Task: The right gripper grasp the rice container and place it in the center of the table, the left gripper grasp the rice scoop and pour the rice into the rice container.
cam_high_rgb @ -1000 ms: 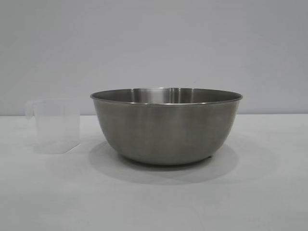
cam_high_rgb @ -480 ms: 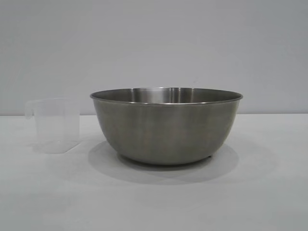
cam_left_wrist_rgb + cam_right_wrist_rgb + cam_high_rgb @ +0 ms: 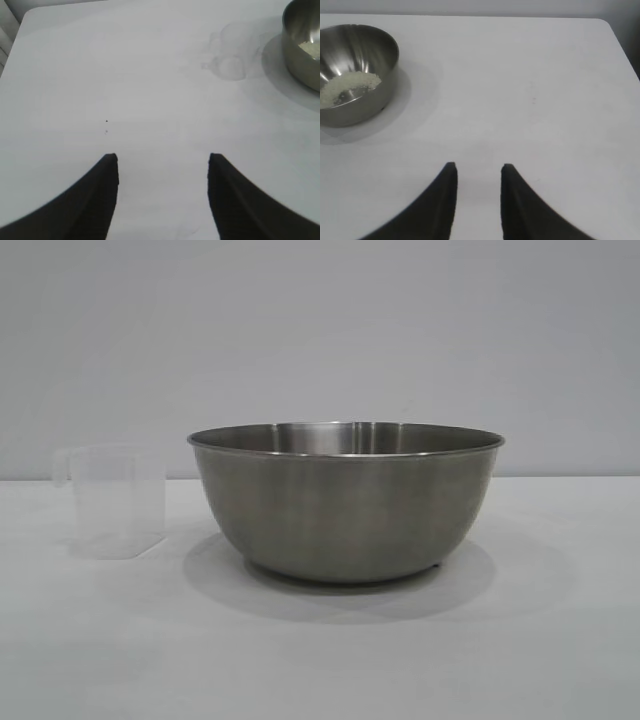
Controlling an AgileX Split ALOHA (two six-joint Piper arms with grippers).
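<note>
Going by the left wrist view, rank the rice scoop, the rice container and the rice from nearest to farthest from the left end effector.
1. The rice scoop, standing on the white table ahead of the open left end effector, off to one side.
2. The rice container, just beyond the scoop at the picture's edge.
3. The rice, lying inside that container.
</note>
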